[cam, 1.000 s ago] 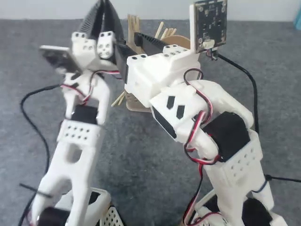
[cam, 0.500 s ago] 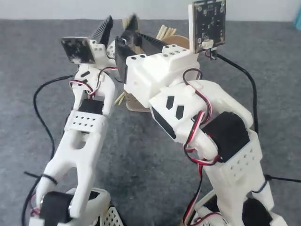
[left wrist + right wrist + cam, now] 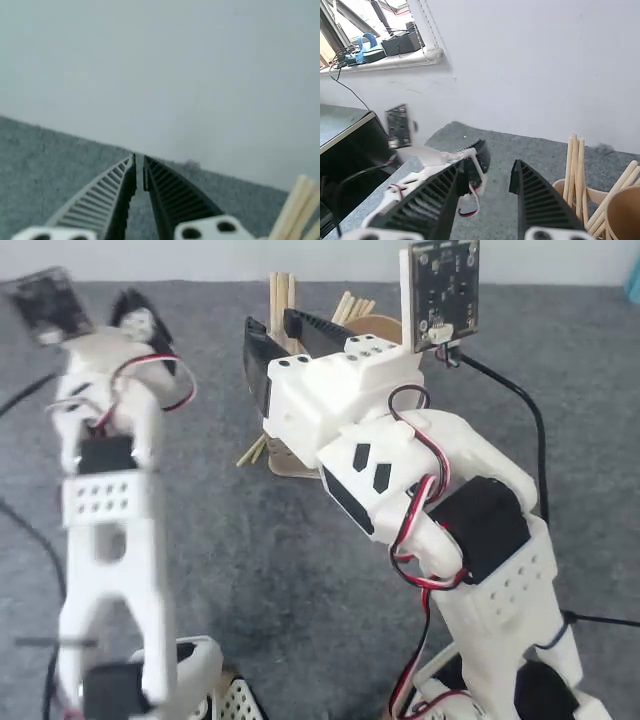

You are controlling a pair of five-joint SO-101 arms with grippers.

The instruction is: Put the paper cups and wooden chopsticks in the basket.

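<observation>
Wooden chopsticks (image 3: 281, 295) stand upright in the wooden basket (image 3: 288, 460) at the back of the table, mostly hidden behind my right arm. More chopsticks (image 3: 350, 308) lean beside a tan paper cup (image 3: 385, 330). My right gripper (image 3: 268, 322) is open and empty, just in front of the basket. Its wrist view shows the gripper (image 3: 492, 172) with chopsticks (image 3: 574, 165) and the paper cup (image 3: 626, 210) to one side. My left gripper (image 3: 138, 310) is raised at the far left, away from the basket. It is shut on nothing (image 3: 139, 162), with chopstick ends (image 3: 300, 205) at the view's edge.
Grey carpet (image 3: 270, 570) covers the table, and a white wall (image 3: 160, 60) stands behind it. A loose chopstick (image 3: 250, 452) pokes out low at the basket's left side. The left arm (image 3: 432, 160) shows beyond the right gripper's fingers. Cables (image 3: 520, 390) trail at the right.
My left arm has swung left, away from the basket, and its gripper has opened and shut again. The right arm has not moved.
</observation>
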